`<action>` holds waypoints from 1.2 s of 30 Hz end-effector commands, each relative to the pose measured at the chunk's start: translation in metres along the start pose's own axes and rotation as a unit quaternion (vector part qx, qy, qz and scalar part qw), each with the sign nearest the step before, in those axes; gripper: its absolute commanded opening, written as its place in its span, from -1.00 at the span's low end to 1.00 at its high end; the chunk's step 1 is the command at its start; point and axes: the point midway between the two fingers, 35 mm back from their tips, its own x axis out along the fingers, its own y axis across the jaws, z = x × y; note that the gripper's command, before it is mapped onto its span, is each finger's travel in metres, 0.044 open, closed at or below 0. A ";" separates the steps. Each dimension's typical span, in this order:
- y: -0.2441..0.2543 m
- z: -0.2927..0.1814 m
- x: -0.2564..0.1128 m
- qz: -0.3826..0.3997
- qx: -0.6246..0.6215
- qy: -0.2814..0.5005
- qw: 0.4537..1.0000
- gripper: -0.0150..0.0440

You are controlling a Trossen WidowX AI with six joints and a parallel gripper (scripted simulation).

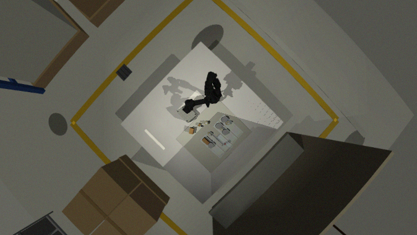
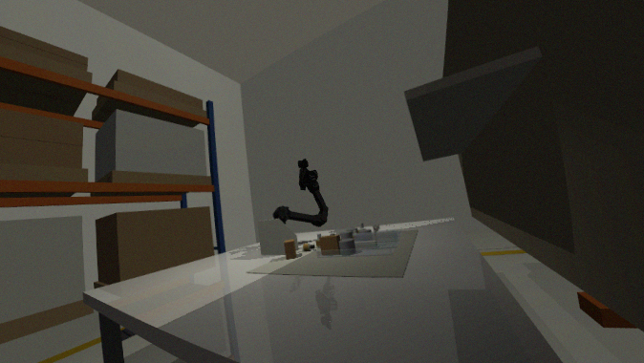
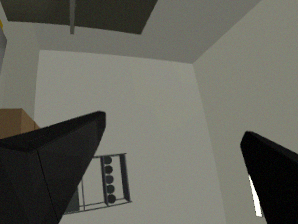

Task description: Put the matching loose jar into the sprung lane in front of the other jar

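My gripper [image 3: 175,129] is open and empty, its two black fingers wide apart in the wrist view. The arm is folded up high, away from the goods. On the mat [image 1: 211,165] [image 2: 382,268] stands a group of clear-sided lanes. A small jar-like item [image 1: 210,133] is at the end of a middle lane; its colour and the pusher plate are too small to tell. Two small loose items lie in front of the lanes, one brownish [image 1: 200,125] and one pale and dark [image 1: 207,122]. Which one matches is unclear.
A loose orange-brown block [image 1: 192,130] [image 2: 289,249] stands near the mat's edge. Another orange-brown block [image 1: 206,140] [image 2: 330,245] sits in an outer lane. Grey round items [image 1: 225,131] [image 2: 348,245] stand in other lanes. The arm's base is on a pale pedestal [image 2: 277,239].
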 end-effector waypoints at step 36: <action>0.328 -0.011 0.057 0.775 0.233 0.266 0.523 1.00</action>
